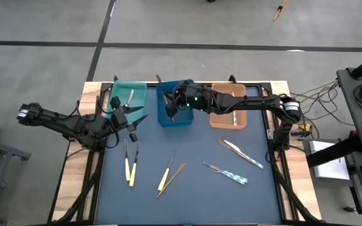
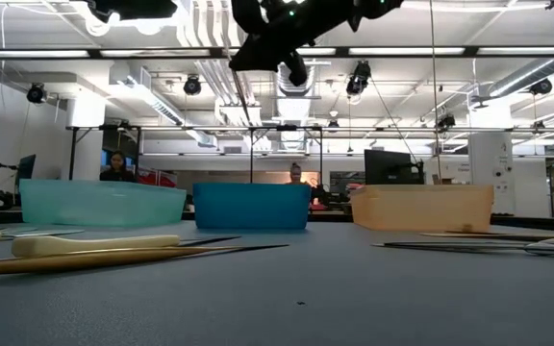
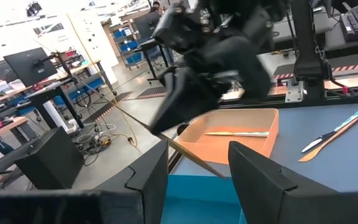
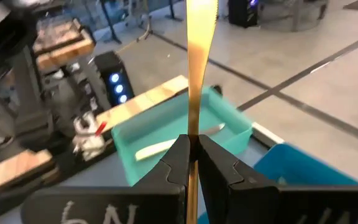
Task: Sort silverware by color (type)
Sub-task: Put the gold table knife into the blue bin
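Presently, item in hand: one tan-brown wooden knife, clamped edge-on between the closed fingers of the right gripper, its blade sticking out crosswise to the fingers.

Position: the right gripper hangs above the blue tray, the middle of three trays along the far edge of the table. The knife's long axis runs far-to-near across the blue tray, not toward the teal tray.

Key relation: the knife sits directly over the blue tray, so the drop is likely straight down; no sideways reach seems needed. If the teal tray is the goal, the move runs across the knife's own length.

Teal tray contents: one pale piece lying flat.

Orange tray: one piece inside.

Left gripper: fingers apart, holding nothing, beside the near edge of the teal tray.

Loose on the table: two cream-handled pieces nearer the left arm; a crossed pair at centre; a blue-handled piece and a pale pair nearer the right arm.
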